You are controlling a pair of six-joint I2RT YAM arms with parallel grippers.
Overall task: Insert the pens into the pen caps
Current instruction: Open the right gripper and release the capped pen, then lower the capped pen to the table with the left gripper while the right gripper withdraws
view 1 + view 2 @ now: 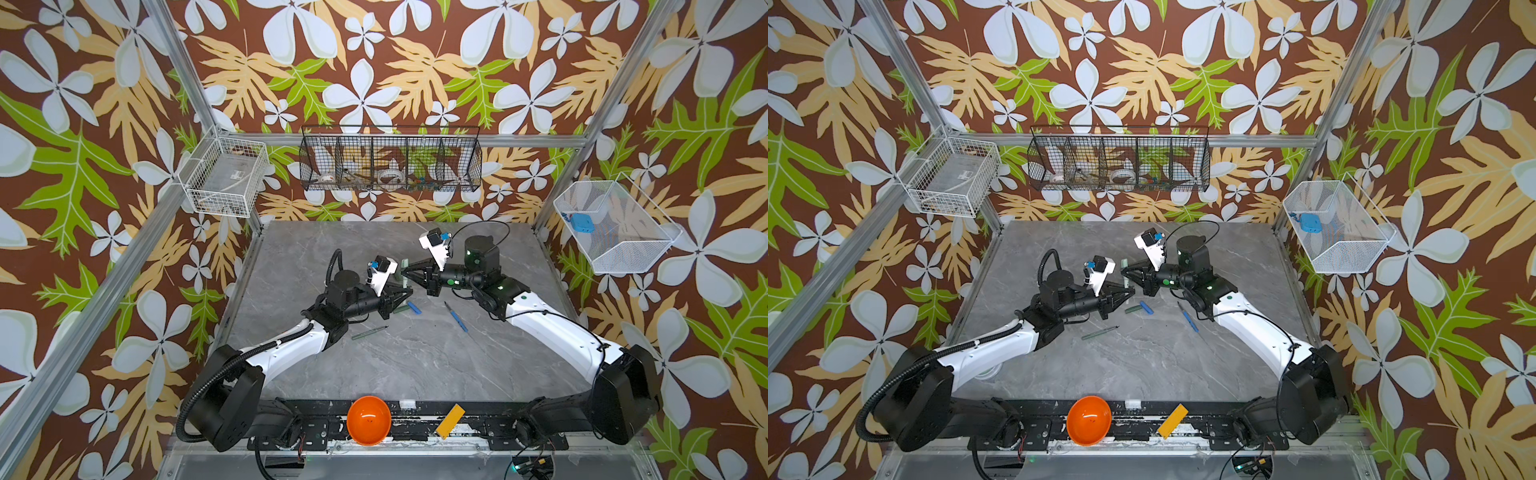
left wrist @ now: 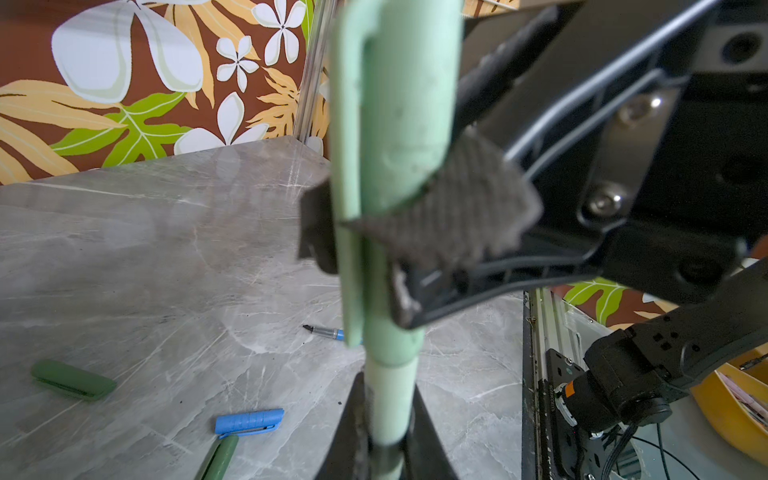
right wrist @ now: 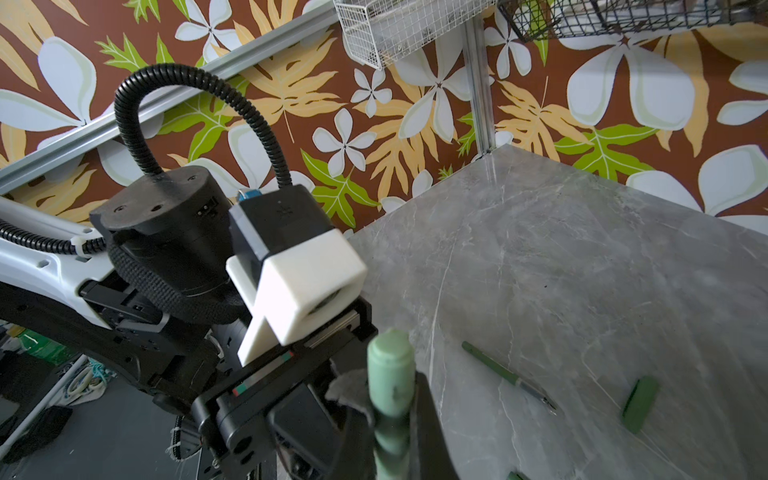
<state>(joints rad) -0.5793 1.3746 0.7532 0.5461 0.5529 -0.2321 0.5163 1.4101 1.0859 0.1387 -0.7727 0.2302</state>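
Observation:
The pale green pen (image 2: 392, 407) stands between the fingers of my left gripper (image 2: 390, 440), which is shut on it. The pale green pen cap (image 2: 399, 124) sits over the pen's upper end. My right gripper (image 3: 392, 415) is shut on that cap (image 3: 390, 374), and its ribbed pad (image 2: 457, 208) presses the cap's side. In both top views the two grippers (image 1: 409, 293) (image 1: 405, 272) meet tip to tip above mid-table. On the table lie a dark green pen (image 1: 370, 332), a blue pen (image 1: 456, 316), a blue cap (image 1: 413, 307) and a dark green cap (image 1: 401, 309).
An orange bowl (image 1: 369, 419) and a yellow block (image 1: 451, 420) sit on the front rail. A black wire basket (image 1: 390, 160) hangs on the back wall, with white baskets at the left (image 1: 226, 178) and right (image 1: 615, 224).

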